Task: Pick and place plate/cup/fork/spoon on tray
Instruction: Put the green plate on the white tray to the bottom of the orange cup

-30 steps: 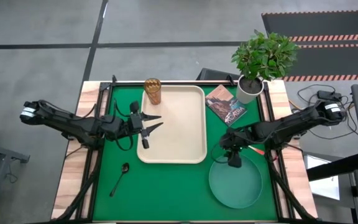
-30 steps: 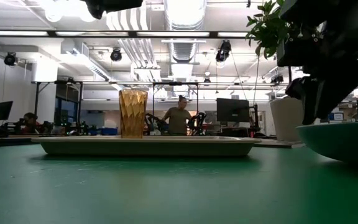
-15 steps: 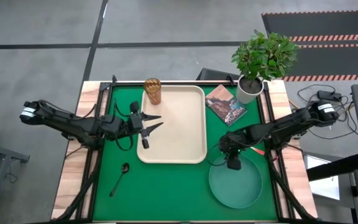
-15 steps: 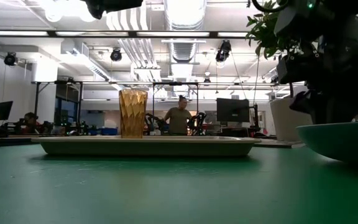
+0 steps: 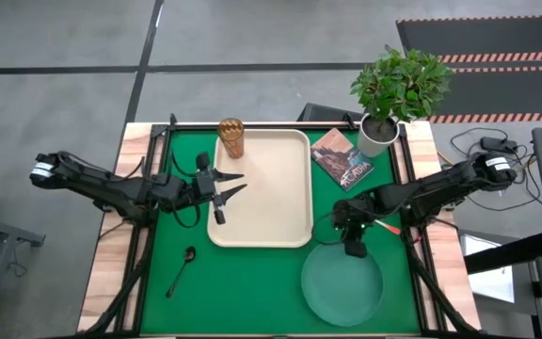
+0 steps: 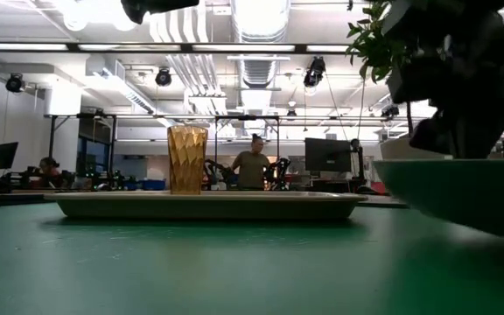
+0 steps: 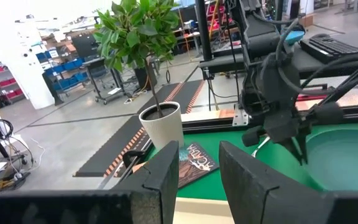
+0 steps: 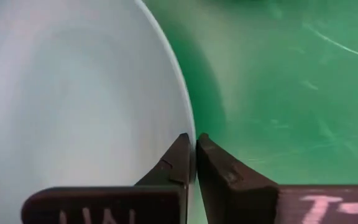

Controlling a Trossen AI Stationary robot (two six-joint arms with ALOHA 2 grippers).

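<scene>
The teal-green plate [image 5: 342, 287] is at the near right of the green mat, with my right gripper [image 5: 354, 249] shut on its far rim. The amber cup [image 5: 231, 138] stands upright in the far left corner of the cream tray [image 5: 276, 202]. The dark spoon [image 5: 181, 268] lies flat on the mat, left of the tray's near end. The fork is partly hidden, its red-orange handle showing just right of my right gripper. My left gripper [image 5: 244, 182] hovers open above the tray's left edge and holds nothing. My right gripper pinches the plate's far rim [image 8: 190, 140] between its two fingers, one on the inner side and one on the outer side. The fingers point down from above. In the low view the plate [image 6: 462, 188] is tilted with the held rim raised; whether its near part is on the mat is cut off.
A potted plant in a white pot [image 5: 376, 137] and a magazine [image 5: 343, 158] are at the far right of the table. Dark frame rails run along the mat's sides. In the low view, people [image 6: 252, 166] stand in the room beyond the table.
My right gripper has taken hold of the plate's far rim. The plate has shifted toward the table's left and near edges, and the held rim has risen, so the plate tilts. My left gripper has kept still.
</scene>
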